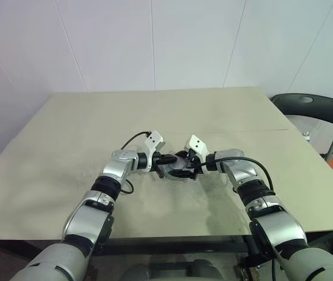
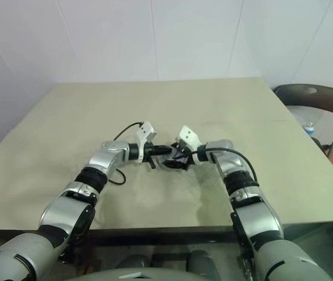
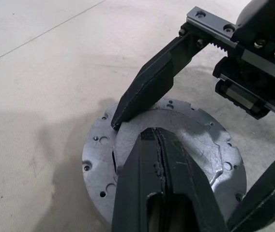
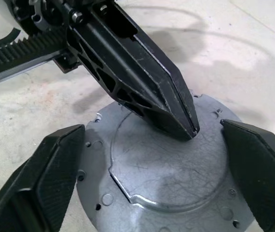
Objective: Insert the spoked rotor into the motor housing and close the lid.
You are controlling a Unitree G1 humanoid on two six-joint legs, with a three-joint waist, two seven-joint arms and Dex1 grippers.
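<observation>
The big beige matte worktop (image 1: 84,152) stretches out wide, and off to the robot's right a dark plastic folding chair (image 1: 313,108) stands beside it. Both arms meet over the middle of the worktop, and between them lies a round flat grey metal lid (image 4: 161,169) with small screw holes round its rim and a raised centre panel. It sits flat on what I take to be the motor housing, which is hidden underneath, and so is the spoked rotor; judging by that, the rotor is already in and the lid is on.

Now the tools. The left tool (image 3: 159,150) has its two black fingers pressed tight together with nothing between them, and the joined tip comes down on the lid's raised centre. The right tool (image 4: 152,159) stands spread wide, one black finger (image 4: 45,174) on each side of the lid, neither one clearly touching the rim.

The step in hand looks like seating the lid. To do it well, I'd keep the left tip pushing squarely on the centre so the lid stays level, and bring the right fingers in evenly on opposite edges; an off-centre squeeze could tip or slide the lid off the housing.
</observation>
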